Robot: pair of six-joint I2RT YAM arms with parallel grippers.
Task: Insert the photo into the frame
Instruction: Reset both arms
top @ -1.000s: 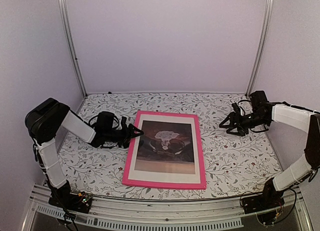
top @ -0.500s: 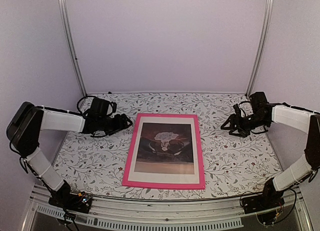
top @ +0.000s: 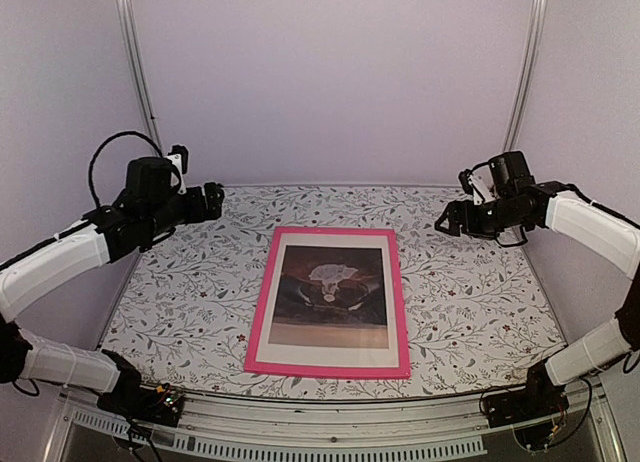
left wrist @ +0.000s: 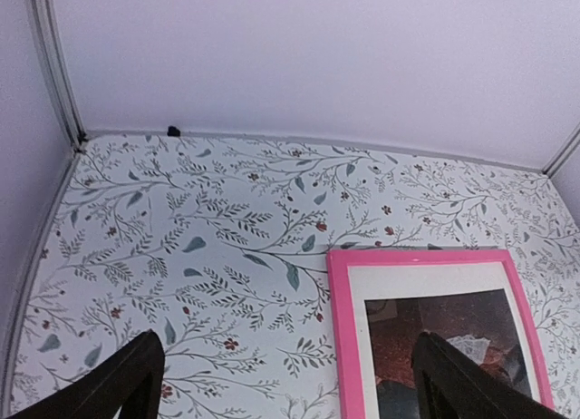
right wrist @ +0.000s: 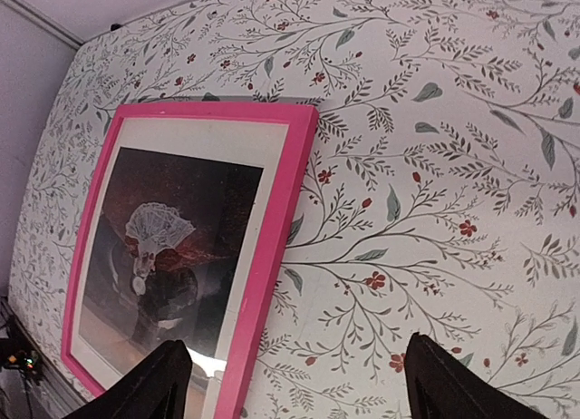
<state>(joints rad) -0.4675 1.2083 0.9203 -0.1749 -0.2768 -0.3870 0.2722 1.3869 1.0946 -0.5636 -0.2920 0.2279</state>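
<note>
Fingers (left wrist: 127, 387) of the left gripper (left wrist: 288, 346) stand spread and empty low in the left wrist view, the frame (left wrist: 339, 328) flat at lower right with the photo (left wrist: 435, 342) inside it. The right wrist view shows the right gripper (right wrist: 297, 345) equally spread and empty, frame at left. In the top view the photo sits framed at centre, so the task looks finished and only withdrawal remains; since a second ago both arms have lifted away, the left from the frame's edge to upper left.
</note>
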